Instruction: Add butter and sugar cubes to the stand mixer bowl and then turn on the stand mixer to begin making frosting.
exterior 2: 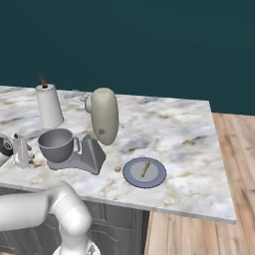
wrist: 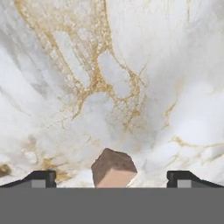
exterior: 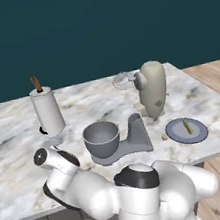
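From the left, the stand mixer bowl (exterior: 102, 138) sits on the marble worktop (exterior: 14, 133). From the right, butter (exterior 2: 145, 168) lies on its plate (exterior 2: 132, 175). At the hand, wide jaws straddle a sugar cube (wrist: 113, 168): picking it up seems the step; they must descend and close.

Marble counter (exterior: 14, 133): stand mixer (exterior: 152, 92), plate (exterior: 186, 130), paper-towel roll (exterior: 48, 111).

- No text, label, brand, number or sign can be read on anything in these pictures.
- The bowl (exterior: 102, 138) and the paper-towel roll (exterior: 47, 111) have plain surfaces.
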